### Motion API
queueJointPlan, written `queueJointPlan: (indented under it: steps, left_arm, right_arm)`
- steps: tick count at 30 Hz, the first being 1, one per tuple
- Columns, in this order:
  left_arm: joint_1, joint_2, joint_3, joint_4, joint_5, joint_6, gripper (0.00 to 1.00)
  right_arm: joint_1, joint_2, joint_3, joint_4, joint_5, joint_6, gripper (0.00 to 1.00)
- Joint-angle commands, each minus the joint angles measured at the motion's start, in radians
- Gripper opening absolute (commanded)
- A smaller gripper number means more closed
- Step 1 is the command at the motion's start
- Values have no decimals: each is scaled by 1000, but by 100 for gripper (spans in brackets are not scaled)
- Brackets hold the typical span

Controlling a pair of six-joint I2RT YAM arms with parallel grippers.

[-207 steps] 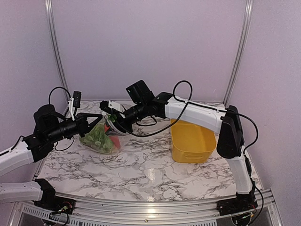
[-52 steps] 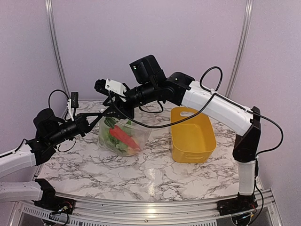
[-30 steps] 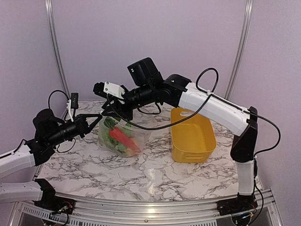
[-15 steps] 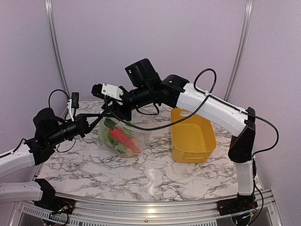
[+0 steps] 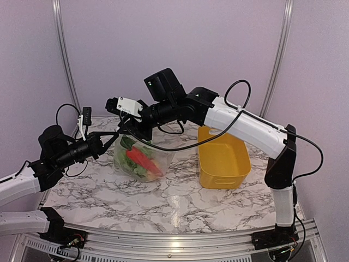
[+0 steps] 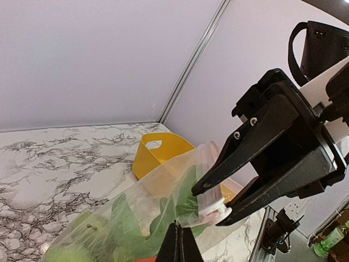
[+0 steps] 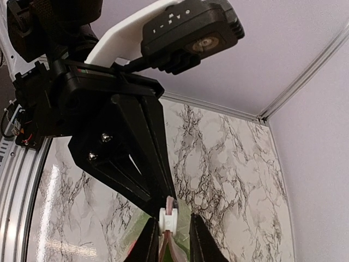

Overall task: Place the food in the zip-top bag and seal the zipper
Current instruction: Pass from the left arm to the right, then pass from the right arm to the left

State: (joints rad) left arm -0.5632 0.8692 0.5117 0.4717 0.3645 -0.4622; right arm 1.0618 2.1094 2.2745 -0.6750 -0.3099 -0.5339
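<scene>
Two grippers are shown at the mouth of a large, transparent, crinkly plastic zip-top bag (image 5: pixel 155 155), which rests on the grey-veined white marble table (image 5: pixel 180 202) near a yellow rectangular plastic basket (image 5: pixel 218 170). Toy food is seen inside the bag: a long orange-red carrot (image 5: pixel 143 158) and green leafy pieces (image 5: pixel 127 143); other items cannot be made out. The left gripper (image 5: pixel 113 136) is closed flat on the bag's upper left edge. The right gripper (image 5: pixel 126 129) is set astride the thin clear zipper strip (image 7: pixel 170 204), its jaws narrowed about a small white round piece (image 7: pixel 169 220) on that strip; whether they press it cannot be told.

Sealing is judged to be the step in hand. It is best done with the left corner held taut while the right jaws are pinched fully and drawn level along the strip to its far end, so that no stretch is skipped.

The overhead and left wrist views show the contents and the basket. Only the right wrist view shows the sliver of gap beside the white piece. Both wrist views show the left fingertips (image 6: pixel 170 251) meeting on the film.
</scene>
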Motion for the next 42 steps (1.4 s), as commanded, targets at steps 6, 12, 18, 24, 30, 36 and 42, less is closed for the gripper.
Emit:
queueJointPlan:
  steps: [6,12,18,24,30,36,42]
  left_arm:
    - [-5,-19,40,2,3,11,0]
    - [-6,-32,36,0,-2,12,0]
    - [-6,-50,30,-18,-17,24,0]
    - [-6,-26,33,-30,4,80,24]
    - [-6,21,89,-88,91,163,23]
    - [-6,67,138,-151,169,240,18]
    - [-6,80,158,-153,187,262,0]
  right_arm:
    - [38,12,22,-19,58,-32,24]
    - [40,14,17,1,123,-21,15]
    - [40,0,0,-1,114,-24,6]
    - [40,-28,-17,-20,37,-53,4]
    - [40,-40,-24,-25,14,-51,4]
    - [40,-47,-18,-25,11,-47,3]
    - [40,-56,-35,-25,22,-52,3]
